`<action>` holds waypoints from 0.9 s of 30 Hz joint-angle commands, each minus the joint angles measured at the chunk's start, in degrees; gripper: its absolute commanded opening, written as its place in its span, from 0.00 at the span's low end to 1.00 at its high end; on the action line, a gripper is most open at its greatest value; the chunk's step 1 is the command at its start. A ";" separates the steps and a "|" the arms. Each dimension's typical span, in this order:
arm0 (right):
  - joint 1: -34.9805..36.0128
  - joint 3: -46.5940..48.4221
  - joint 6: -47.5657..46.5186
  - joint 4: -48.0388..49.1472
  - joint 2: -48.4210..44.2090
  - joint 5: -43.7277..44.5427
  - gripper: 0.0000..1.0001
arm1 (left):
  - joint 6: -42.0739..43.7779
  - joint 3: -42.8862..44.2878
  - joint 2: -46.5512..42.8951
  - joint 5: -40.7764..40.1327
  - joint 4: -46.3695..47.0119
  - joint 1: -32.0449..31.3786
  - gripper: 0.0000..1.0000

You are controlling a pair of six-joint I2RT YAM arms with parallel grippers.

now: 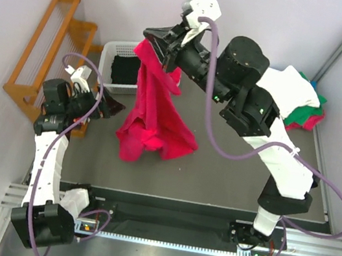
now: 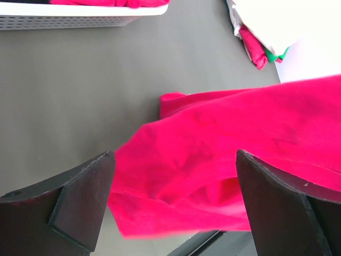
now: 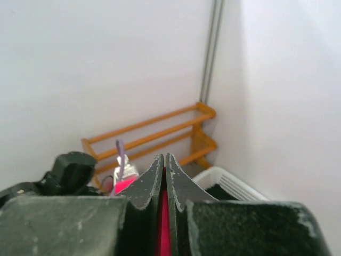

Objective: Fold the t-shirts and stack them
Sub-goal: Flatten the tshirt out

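Left gripper (image 2: 173, 200), nearest the bases: its two dark fingers stand wide apart and grip nothing. Its wrist view looks between them onto the hanging crimson t-shirt (image 2: 224, 170), whose lower folds reach the dark table (image 2: 80, 96). Only this view shows the shirt's bottom edge from close by, with red fabric lying inside the rim of the white basket (image 2: 64, 20) at top left.

Right gripper (image 1: 169, 50), farther out and raised: from overhead it holds the crimson t-shirt (image 1: 153, 115) by a top corner, the cloth draping down beside the white basket (image 1: 119, 50) and pooling on the table (image 1: 228, 177). The right wrist view alone confirms the grip: the jaws are pressed together with a thin strip of crimson cloth (image 3: 164, 221) clamped between them.

Far right corner: a stack of folded t-shirts (image 1: 307, 101), white on top, green and red beneath. Far left: an orange wooden rack (image 1: 43, 47), also seen in the right wrist view.
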 commanded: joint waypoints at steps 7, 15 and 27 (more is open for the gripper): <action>1.45 -3.75 7.33 -1.27 5.60 -15.85 0.00 | -2.52 -2.58 -3.02 1.60 5.51 1.41 0.99; 3.47 -5.32 8.48 -2.93 7.55 -23.68 0.00 | -2.87 -3.20 -4.50 1.61 5.87 2.11 0.99; -30.07 -41.69 16.38 5.50 -22.50 1.17 0.00 | -3.05 -2.76 -2.66 2.40 6.13 2.29 0.99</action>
